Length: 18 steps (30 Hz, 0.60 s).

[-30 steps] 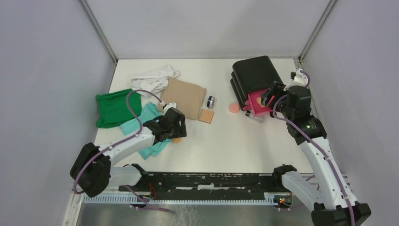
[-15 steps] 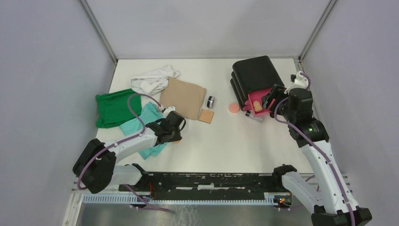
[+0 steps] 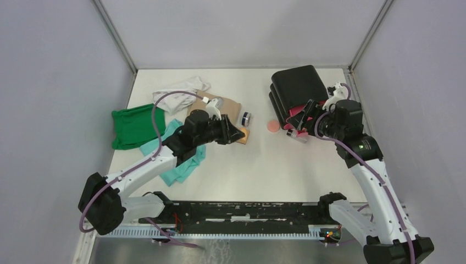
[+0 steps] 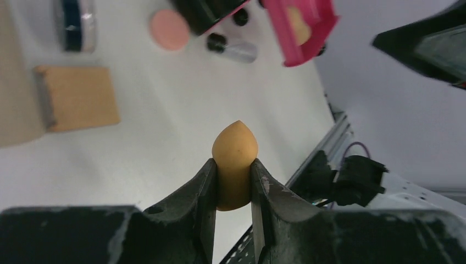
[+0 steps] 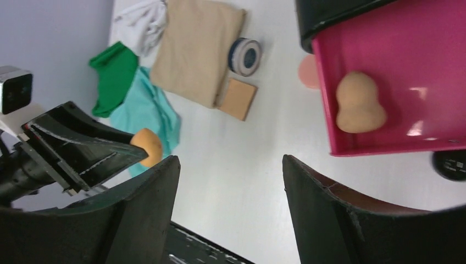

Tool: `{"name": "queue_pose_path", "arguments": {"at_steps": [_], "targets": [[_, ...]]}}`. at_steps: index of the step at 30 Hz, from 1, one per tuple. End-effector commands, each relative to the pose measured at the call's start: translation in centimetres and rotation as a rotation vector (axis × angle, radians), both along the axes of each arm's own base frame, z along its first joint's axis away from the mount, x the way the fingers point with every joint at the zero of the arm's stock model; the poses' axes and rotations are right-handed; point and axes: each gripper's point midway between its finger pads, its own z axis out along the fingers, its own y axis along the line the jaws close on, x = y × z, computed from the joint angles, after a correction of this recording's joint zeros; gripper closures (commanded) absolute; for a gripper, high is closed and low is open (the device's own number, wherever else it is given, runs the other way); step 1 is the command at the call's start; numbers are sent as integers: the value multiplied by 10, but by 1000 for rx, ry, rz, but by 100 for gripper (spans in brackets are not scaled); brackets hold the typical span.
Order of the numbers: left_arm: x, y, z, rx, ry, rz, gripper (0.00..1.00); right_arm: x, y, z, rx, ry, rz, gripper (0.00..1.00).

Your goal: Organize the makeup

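Now that the left gripper (image 4: 233,165) has lifted away with the sponge (image 4: 235,146) clamped between its jaws, the pink drawer (image 5: 406,49) just ahead of the spread jaws of the right gripper (image 5: 229,160) looks like its next stop.

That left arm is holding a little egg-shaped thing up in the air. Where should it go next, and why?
Probably rightward, toward the open pink drawer. The left gripper is shut on the egg-shaped sponge, and a similar sponge already lies in that drawer, so it looks like the place for this one too.
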Motion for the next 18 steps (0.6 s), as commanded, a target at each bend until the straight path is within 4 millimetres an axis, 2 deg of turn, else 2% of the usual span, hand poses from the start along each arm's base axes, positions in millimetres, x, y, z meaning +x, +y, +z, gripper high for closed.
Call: {"name": "queue_pose_path", "arguments": {"at_steps": [1,4,6,8,15,18], "targets": [[-9,-49,77,-222,-174,-270,68,4,37,38,313,-55,68,24],[-19,-58,86,-293,-191,-350,69,5,54,52,494,-81,112,24],[-26,-61,88,-323,-194,-401,71,6,59,53,559,-76,124,24],[-30,-64,91,-348,-197,-437,75,6,61,50,580,-53,119,24],[-27,-70,96,-355,-236,-458,74,-2,81,40,633,3,207,24],[-27,-70,96,-357,-236,-463,73,-6,95,45,676,9,284,24]]}}
